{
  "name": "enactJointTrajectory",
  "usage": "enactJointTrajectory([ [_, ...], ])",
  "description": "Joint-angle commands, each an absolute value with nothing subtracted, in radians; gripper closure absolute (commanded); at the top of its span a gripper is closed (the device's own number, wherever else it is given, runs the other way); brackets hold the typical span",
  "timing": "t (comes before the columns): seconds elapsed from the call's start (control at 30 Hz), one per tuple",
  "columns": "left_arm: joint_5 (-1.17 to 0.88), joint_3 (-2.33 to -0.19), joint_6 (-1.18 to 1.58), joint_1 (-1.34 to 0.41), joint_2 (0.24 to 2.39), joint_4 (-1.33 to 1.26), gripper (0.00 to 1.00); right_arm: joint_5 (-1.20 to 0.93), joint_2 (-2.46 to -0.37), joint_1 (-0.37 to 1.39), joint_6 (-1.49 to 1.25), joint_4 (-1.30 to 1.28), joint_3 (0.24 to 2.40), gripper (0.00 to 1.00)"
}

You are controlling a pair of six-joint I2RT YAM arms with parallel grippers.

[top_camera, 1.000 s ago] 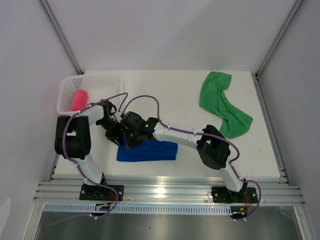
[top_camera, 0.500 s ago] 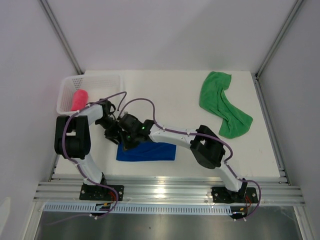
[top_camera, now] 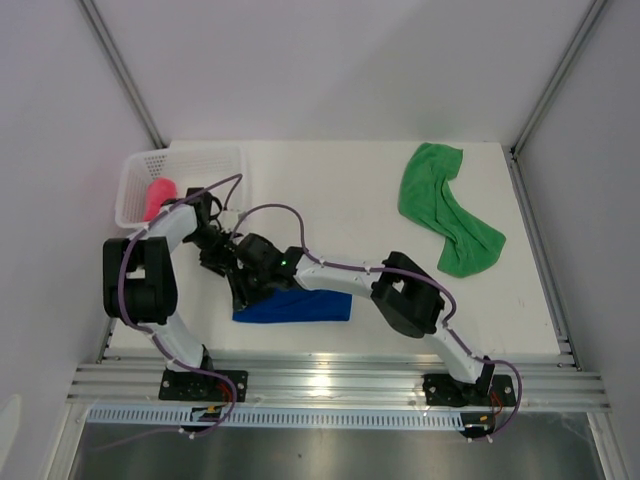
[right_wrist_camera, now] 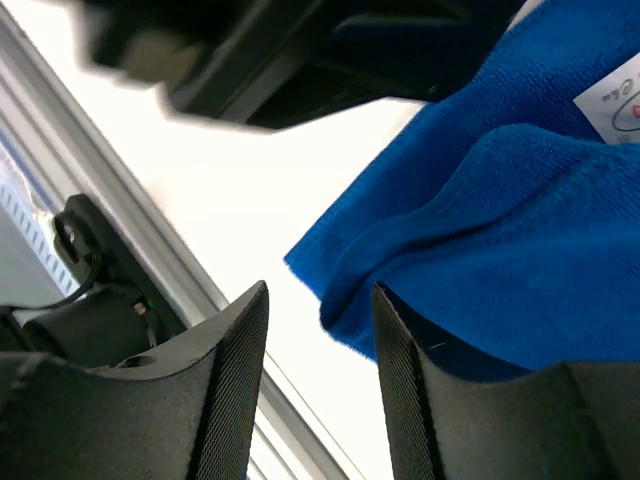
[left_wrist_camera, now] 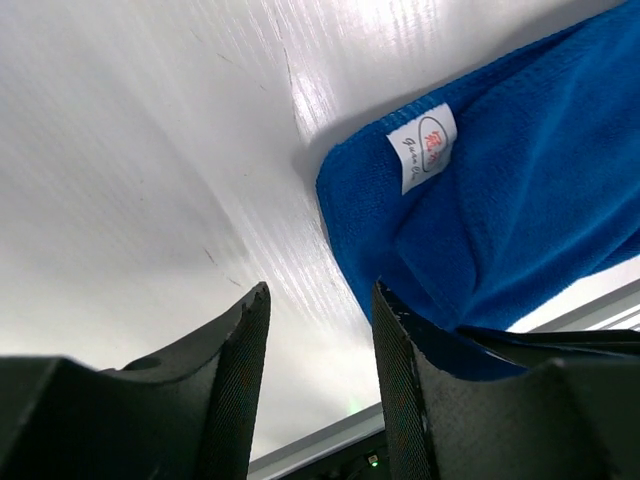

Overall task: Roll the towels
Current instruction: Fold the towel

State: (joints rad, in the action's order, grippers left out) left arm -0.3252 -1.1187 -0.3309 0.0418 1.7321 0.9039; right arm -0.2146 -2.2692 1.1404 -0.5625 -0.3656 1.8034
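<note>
A folded royal blue towel [top_camera: 300,305] lies near the table's front left, its white label [left_wrist_camera: 422,146] showing. Both grippers hover at its left end. My left gripper [left_wrist_camera: 320,320] is open, only bare table between its fingers, the towel's corner just right of it. My right gripper [right_wrist_camera: 320,315] is open too, with the towel's folded edge [right_wrist_camera: 480,250] just beyond its right finger and nothing held. A rolled pink-red towel [top_camera: 158,195] rests in the white mesh basket [top_camera: 190,160]. The green towel [top_camera: 445,205] lies crumpled at the back right.
The basket stands at the back left corner beside the left arm [top_camera: 140,285]. The right arm [top_camera: 405,295] stretches low across the table's front. An aluminium rail [top_camera: 340,385] runs along the near edge. White walls enclose the table on three sides.
The right gripper has opened and let go of the blue towel. The left gripper opened wider. Both arms shifted slightly left, the left gripper also back and the right one toward the front.
</note>
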Motion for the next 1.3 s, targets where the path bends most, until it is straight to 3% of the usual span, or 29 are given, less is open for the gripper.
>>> enactJointTrajectory([
  [0.0,-0.342,-1.169,-0.327,0.048,1.655,0.928,0.51,-0.181,-2.128,1.155,-0.473,-0.33,1.807,0.51],
  [0.33,-0.345,-1.137,-0.353,0.043,1.612,0.992,0.53,-0.108,-1.84,1.118,-0.495,-0.357,1.568,0.52],
  [0.57,-0.388,-1.106,-0.428,0.026,1.52,1.089,0.56,-0.035,-1.541,0.953,-0.655,-0.383,1.148,0.56],
  [0.7,-0.4,-1.077,-0.451,-0.021,1.482,1.102,0.52,-0.029,-1.436,0.875,-0.713,-0.381,0.968,0.56],
  [0.87,-0.339,-1.068,-0.422,-0.104,1.523,1.01,0.5,-0.04,-1.387,0.853,-0.706,-0.287,0.81,0.57],
  [1.03,-0.183,-1.078,-0.391,-0.216,1.591,0.879,0.5,-0.028,-1.416,0.856,-0.716,-0.25,0.769,0.59],
  [1.27,-0.155,-1.124,-0.362,-0.245,1.67,0.858,0.5,-0.051,-1.423,0.844,-0.747,-0.149,0.698,0.59],
])
